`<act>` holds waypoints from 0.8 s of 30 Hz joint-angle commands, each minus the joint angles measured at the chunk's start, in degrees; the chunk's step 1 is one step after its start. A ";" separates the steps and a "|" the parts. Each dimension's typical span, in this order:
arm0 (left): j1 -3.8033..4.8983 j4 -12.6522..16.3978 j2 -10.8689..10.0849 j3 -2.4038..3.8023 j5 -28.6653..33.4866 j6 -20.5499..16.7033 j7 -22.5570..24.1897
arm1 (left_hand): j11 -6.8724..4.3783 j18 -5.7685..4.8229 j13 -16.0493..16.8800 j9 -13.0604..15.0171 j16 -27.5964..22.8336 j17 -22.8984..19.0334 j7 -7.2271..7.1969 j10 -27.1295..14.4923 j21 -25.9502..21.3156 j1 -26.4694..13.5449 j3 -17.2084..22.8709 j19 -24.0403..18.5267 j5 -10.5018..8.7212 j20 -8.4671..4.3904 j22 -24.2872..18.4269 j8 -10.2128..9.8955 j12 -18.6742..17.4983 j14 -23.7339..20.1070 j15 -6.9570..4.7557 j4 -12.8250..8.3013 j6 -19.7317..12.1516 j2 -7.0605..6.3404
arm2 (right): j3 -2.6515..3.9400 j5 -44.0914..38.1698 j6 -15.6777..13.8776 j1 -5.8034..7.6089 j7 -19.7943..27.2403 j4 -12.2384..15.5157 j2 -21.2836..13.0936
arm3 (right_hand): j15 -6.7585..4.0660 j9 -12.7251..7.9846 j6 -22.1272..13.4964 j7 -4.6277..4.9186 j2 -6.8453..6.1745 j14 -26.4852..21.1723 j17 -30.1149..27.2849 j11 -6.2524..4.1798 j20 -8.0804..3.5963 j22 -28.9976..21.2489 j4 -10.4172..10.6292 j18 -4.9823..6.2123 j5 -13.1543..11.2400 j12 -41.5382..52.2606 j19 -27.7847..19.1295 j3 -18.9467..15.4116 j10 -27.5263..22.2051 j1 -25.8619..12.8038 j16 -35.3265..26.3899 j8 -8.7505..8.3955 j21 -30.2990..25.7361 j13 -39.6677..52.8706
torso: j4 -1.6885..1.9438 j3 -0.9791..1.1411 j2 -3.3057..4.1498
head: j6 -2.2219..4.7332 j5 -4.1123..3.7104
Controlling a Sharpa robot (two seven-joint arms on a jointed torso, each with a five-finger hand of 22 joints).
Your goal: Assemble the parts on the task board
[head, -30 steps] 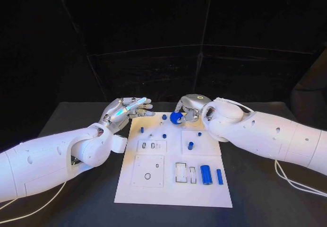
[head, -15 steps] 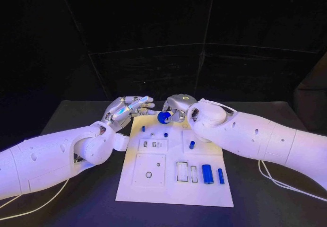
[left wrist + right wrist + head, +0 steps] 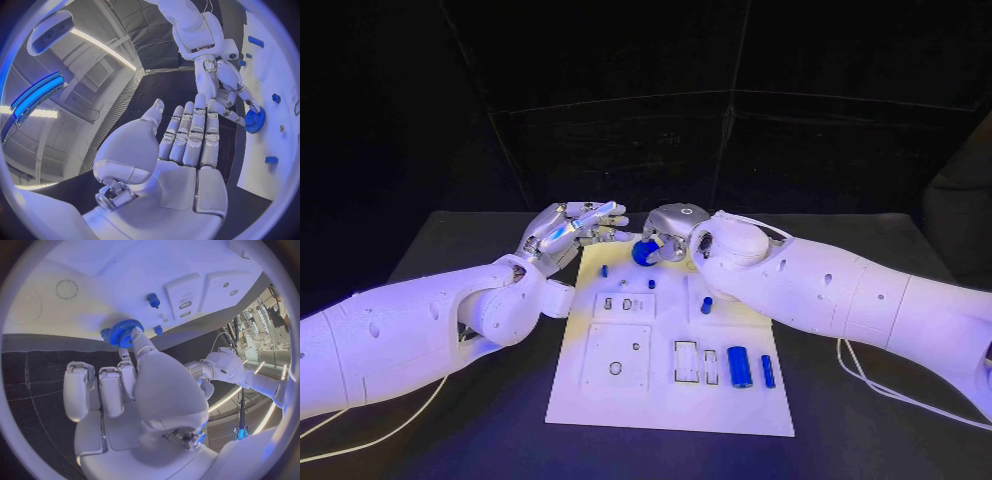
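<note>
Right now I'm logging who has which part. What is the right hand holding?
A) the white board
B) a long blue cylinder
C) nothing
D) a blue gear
D: the right hand pinches a blue gear over the far end of the white board; the right wrist view shows its teeth.

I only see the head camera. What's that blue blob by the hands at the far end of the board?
Observer: A gear. The right wrist view shows teeth all round its rim.
Operator: Who's holding it?
Observer: The right hand. The left wrist view shows its fingertips pinching the gear's rim.
Operator: Does the left hand have anything?
Observer: No. In its wrist view the left hand has a bare palm, with the fingers straight and side by side.
Operator: Is the gear on the board?
Observer: The right wrist view shows it at the edge of the board. I cannot tell whether it touches.
</note>
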 commanded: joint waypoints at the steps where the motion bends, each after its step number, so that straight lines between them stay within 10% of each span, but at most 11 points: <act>1: 0.09 0.03 0.07 0.05 0.07 0.60 0.32 | 0.03 0.91 -0.07 0.01 -0.33 0.05 0.17 -0.16 -0.23 0.00 0.11 0.41 0.01 0.07 -0.06 -0.29 -0.33 0.16 0.03 -0.13 -0.07 0.42 | 0.02 -0.58 1.53 0.09 -0.08 -0.29 0.20 | -0.08 0.50 2.79 -1.15 -0.45 4.42 7.21 -1.45 0.30 6.21 1.32 -0.62 -0.34 -0.43 0.19 1.71 1.68 -0.80 -0.07 -0.46 0.28 2.53 | -0.05 0.02 0.01 | -0.04 0.04; 10: 0.10 0.04 0.08 0.05 0.07 0.58 0.30 | 0.03 0.91 -0.07 0.01 -0.33 0.05 0.17 -0.16 -0.23 0.00 0.11 0.41 0.01 0.07 -0.06 -0.29 -0.33 0.16 0.03 -0.13 -0.07 0.42 | -0.01 -0.57 2.64 0.07 -0.24 -1.12 0.50 | 1.02 -0.23 -1.27 0.26 -2.88 4.36 6.94 -0.14 1.28 5.76 2.21 -0.52 -1.02 -2.63 -0.21 0.76 0.27 -4.22 -0.22 -3.52 0.05 0.75 | -0.03 0.02 0.00 | -0.12 -0.02; 24: 0.10 0.04 0.08 0.05 0.07 0.70 0.17 | 0.05 0.90 -0.08 0.00 -0.43 0.07 0.19 -0.22 -0.28 0.07 0.15 0.43 0.01 0.07 -0.12 -0.35 -0.36 0.14 0.04 -0.25 -0.12 0.39 | -0.03 0.17 4.25 0.07 0.09 -1.78 0.87 | 1.62 -0.25 -5.23 0.83 -4.44 4.23 6.41 0.47 1.98 5.12 5.00 -0.34 -0.84 -5.23 -0.75 -1.73 -1.42 -9.61 -0.52 -3.74 -0.29 -1.40 | 0.00 0.01 0.01 | -0.16 -0.06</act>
